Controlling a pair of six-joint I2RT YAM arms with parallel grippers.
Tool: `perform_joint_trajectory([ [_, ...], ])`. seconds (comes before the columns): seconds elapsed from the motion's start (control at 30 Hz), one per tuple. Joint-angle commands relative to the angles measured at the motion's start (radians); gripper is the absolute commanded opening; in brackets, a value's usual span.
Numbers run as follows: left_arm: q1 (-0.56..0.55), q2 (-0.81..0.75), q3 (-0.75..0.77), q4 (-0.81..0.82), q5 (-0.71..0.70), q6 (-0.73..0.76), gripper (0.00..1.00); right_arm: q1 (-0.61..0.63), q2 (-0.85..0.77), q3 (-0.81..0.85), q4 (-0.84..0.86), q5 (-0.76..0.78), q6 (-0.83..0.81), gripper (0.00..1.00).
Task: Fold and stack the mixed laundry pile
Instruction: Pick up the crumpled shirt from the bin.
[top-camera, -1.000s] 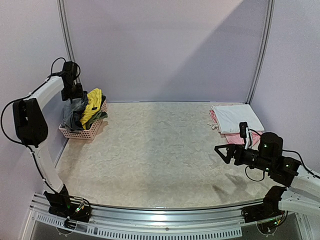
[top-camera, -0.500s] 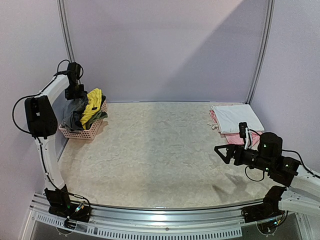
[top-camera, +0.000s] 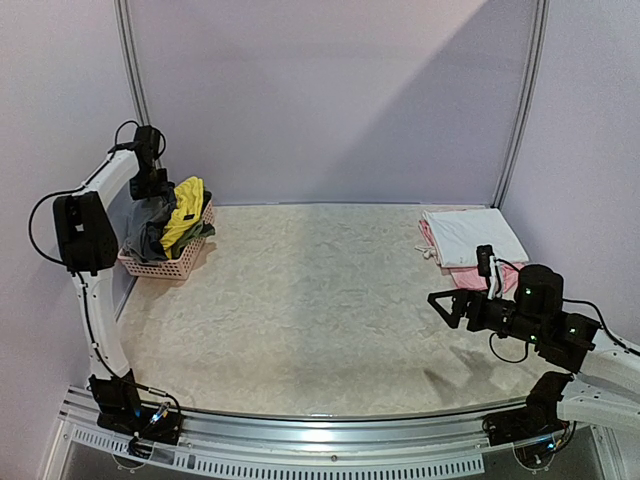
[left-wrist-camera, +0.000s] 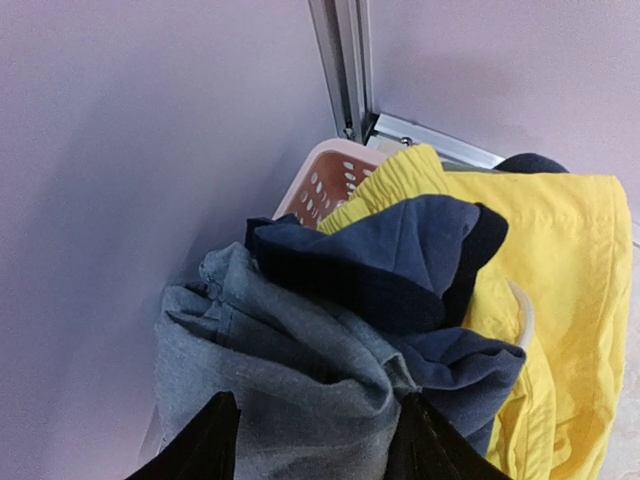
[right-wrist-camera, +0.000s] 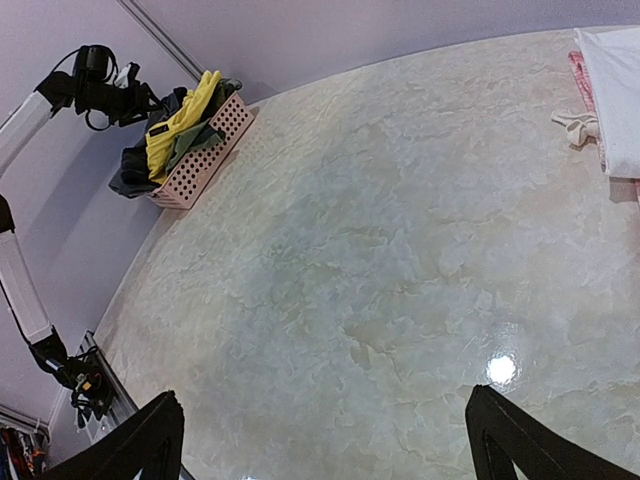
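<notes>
Left gripper (left-wrist-camera: 318, 402): part open over bunched grey trousers (left-wrist-camera: 270, 365)
Navy blue top (left-wrist-camera: 400, 260): just beyond that gripper
Right gripper (right-wrist-camera: 325, 395): released, over table (right-wrist-camera: 400, 250)

- A robot test booth in a lab: plain lilac wall panels (top-camera: 330, 100) close in the back and both sides.
- 2 aluminium posts (top-camera: 522, 100) frame the panels at the back corners.
- A marble-patterned table (top-camera: 320, 310) fills the booth, with an aluminium rail (top-camera: 320, 440) along its near edge.
- The left arm (top-camera: 85, 225) and right arm (top-camera: 545, 320) stand bolted there, trailing black cables.
- The only household things are a pink lattice basket (top-camera: 180, 266) of clothes (left-wrist-camera: 300, 370) and a folded cloth stack (top-camera: 470, 238).
</notes>
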Motion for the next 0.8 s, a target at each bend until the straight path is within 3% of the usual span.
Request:
perform_joint_trajectory([
  [0.0, 0.011, 0.025, 0.022, 0.007, 0.022, -0.024, 0.57, 0.004, 0.005, 0.019, 0.003, -0.001, -0.012, 0.99],
  [0.1, 0.011, 0.030, 0.021, 0.015, 0.012, -0.039, 0.53, 0.004, 0.005, 0.019, 0.005, -0.002, -0.012, 0.99],
  [0.2, 0.011, 0.025, 0.015, 0.023, -0.003, -0.049, 0.40, 0.005, 0.006, 0.019, 0.005, -0.002, -0.013, 0.99],
  [0.23, 0.011, 0.023, 0.011, 0.026, -0.005, -0.050, 0.34, 0.005, 0.006, 0.019, 0.006, -0.002, -0.013, 0.99],
  [0.33, 0.011, 0.007, -0.011, 0.042, -0.005, -0.051, 0.01, 0.005, 0.007, 0.017, 0.007, -0.003, -0.012, 0.99],
  [0.57, 0.010, -0.081, -0.089, 0.094, -0.001, -0.058, 0.00, 0.005, 0.015, 0.019, 0.010, -0.012, -0.011, 0.99],
  [0.77, -0.004, -0.247, -0.189, 0.168, -0.036, -0.077, 0.00, 0.003, 0.017, 0.018, 0.019, -0.018, -0.011, 0.99],
])
